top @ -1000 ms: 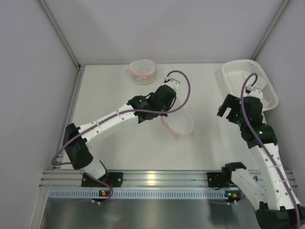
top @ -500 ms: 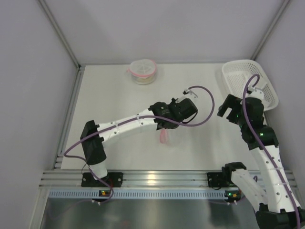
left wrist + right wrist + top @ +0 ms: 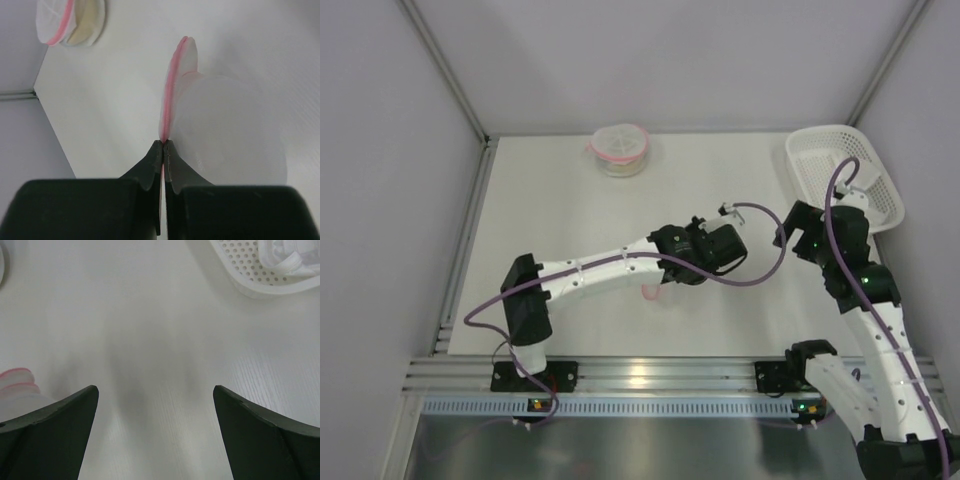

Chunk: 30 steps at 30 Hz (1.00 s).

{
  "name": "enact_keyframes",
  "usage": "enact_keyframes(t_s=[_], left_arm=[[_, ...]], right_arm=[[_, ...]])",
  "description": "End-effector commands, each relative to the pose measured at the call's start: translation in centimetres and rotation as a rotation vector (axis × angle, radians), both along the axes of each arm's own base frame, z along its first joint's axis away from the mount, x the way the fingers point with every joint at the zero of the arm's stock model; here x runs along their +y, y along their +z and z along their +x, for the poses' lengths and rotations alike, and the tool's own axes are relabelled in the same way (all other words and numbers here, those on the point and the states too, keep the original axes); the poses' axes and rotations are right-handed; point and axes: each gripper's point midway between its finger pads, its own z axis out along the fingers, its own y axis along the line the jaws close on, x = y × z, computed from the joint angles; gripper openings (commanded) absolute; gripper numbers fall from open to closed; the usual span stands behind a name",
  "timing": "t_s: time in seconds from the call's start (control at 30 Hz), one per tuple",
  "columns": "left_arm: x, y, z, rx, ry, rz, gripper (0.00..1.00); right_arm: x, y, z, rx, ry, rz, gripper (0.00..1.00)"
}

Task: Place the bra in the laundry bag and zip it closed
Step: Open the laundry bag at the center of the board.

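Observation:
My left gripper [image 3: 164, 142] is shut on the pink zipper edge of a translucent white mesh laundry bag [image 3: 225, 135], which hangs off the fingertips over the table. From above, only a pink bit of the bag [image 3: 652, 293] peeks out beneath the left wrist near the table's middle. A corner of the bag [image 3: 17, 385] also enters the right wrist view at lower left. White fabric with straps, apparently the bra [image 3: 285, 257], lies in the white basket [image 3: 880, 190] at the back right. My right gripper [image 3: 155, 387] hovers open and empty over bare table just in front of that basket.
A second round white mesh pouch with pink trim [image 3: 620, 150] sits at the back centre, something beige inside it [image 3: 82, 25]. The perforated basket's rim [image 3: 250, 285] lies just beyond the right fingers. Walls close in on three sides.
The left arm has swung right and toward the near edge, carrying the bag with it; the bag is now almost hidden under the wrist. The right arm has stayed put.

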Motion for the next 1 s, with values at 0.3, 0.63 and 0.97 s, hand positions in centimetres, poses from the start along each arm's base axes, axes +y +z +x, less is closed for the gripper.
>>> enact_keyframes(t_s=[0.3, 0.63, 0.97], left_arm=[[-4.2, -5.7, -3.5, 0.204, -0.081, -0.018, 0.71], [-3.6, -6.2, -1.5, 0.316, 0.016, -0.278, 0.71], [-2.8, -10.2, -1.8, 0.477, 0.023, -0.391, 0.0]], right_arm=[[-0.7, 1.0, 0.5, 0.0, -0.03, -0.017, 0.99], [-0.4, 0.8, 0.5, 0.003, -0.002, -0.017, 0.99], [-0.5, 0.7, 0.5, 0.005, -0.005, -0.024, 0.99]])
